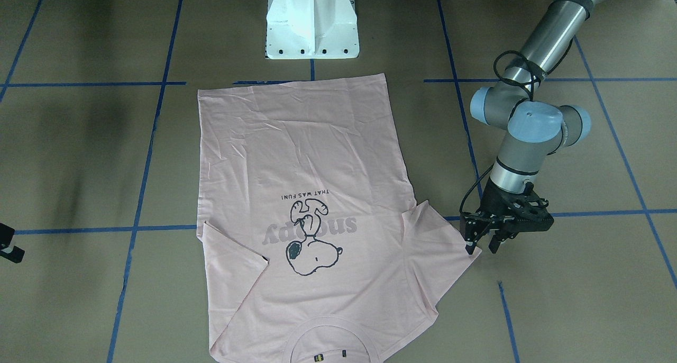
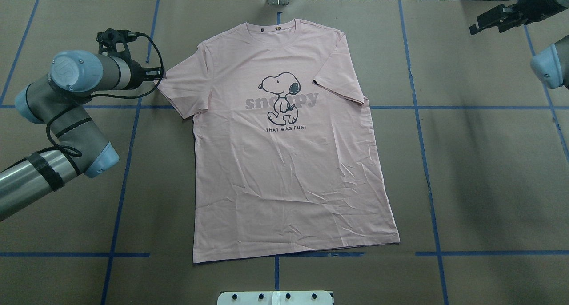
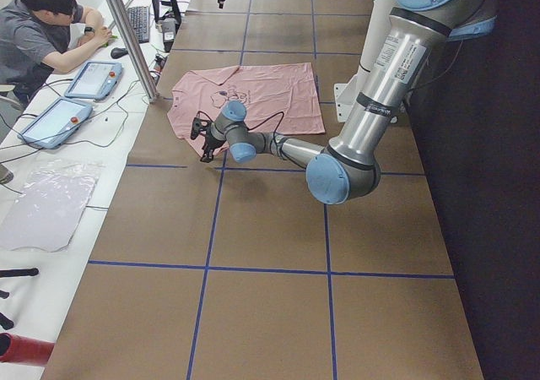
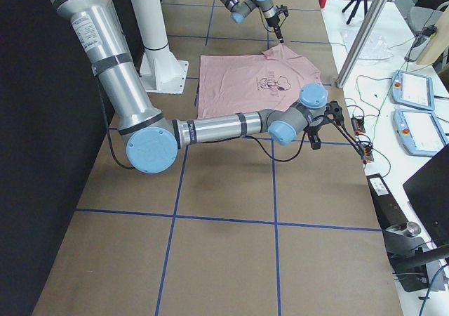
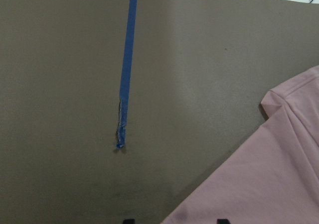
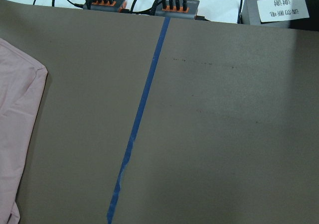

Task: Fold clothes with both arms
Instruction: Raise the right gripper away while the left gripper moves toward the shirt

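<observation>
The pale pink Snoopy T-shirt [image 2: 284, 154] lies flat and face up on the brown table, with its collar at the far edge; it also shows in the front view [image 1: 301, 193]. My left gripper [image 1: 481, 245] is open and low at the tip of the shirt's left sleeve [image 2: 178, 85]. In the left wrist view the sleeve cloth [image 5: 269, 174] lies between the two fingertips [image 5: 128, 220]. My right gripper [image 2: 489, 21] is open and empty. It hovers over bare table well off the shirt's other sleeve [image 2: 340, 82], whose edge shows in the right wrist view [image 6: 20, 114].
The white pedestal base [image 1: 312, 24] stands at the near side by the shirt's hem. Blue tape lines [image 2: 418, 118] cross the table. Cable hubs [image 6: 174, 6] sit at the far edge. An operator [image 3: 42, 34] and tablets [image 3: 89, 78] are beside the table.
</observation>
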Motion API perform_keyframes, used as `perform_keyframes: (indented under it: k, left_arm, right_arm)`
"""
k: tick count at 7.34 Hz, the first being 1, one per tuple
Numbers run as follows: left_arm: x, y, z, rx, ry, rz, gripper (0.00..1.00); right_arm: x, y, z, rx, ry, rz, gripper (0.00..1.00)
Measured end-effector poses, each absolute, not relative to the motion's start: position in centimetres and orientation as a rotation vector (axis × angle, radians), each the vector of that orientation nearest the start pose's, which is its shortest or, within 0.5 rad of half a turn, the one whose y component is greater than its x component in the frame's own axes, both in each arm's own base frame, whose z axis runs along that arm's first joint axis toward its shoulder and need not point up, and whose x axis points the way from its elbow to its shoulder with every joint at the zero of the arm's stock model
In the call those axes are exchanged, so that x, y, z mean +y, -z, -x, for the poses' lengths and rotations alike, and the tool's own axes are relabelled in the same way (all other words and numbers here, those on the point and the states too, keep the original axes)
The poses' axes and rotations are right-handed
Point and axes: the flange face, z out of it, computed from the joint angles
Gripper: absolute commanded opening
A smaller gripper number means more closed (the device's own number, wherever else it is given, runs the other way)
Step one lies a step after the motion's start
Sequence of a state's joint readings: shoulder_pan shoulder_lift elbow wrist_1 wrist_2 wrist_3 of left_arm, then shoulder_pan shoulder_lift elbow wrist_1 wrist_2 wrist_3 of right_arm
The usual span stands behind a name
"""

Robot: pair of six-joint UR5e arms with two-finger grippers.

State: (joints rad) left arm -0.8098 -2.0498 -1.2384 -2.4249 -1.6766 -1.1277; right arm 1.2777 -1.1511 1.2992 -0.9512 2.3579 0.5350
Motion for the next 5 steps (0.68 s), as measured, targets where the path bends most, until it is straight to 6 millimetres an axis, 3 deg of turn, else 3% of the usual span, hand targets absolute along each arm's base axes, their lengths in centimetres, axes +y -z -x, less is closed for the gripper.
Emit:
perform_keyframes:
  k: [2, 3, 4, 5]
  left_arm:
    - [-60.88, -45.54, -41.54, 0.859, 0.281, -0.506, 0.59]
    - [-60.91, -45.49, -41.88, 0.858, 0.277, -0.505, 0.51]
    - [-60.89, -45.44, -42.05, 0.858, 0.273, -0.505, 0.3]
    - [-60.89, -45.39, -42.08, 0.859, 0.272, -0.506, 0.0]
  right_arm:
    - [-67.05, -47.46, 13.68, -0.972, 0.082, -0.363, 1.0]
    - [-67.03, -47.5, 13.67, -0.972, 0.081, -0.362, 1.0]
    - [-66.99, -47.59, 13.66, -0.972, 0.081, -0.361, 1.0]
    - [-66.93, -47.72, 13.64, -0.971, 0.081, -0.36, 1.0]
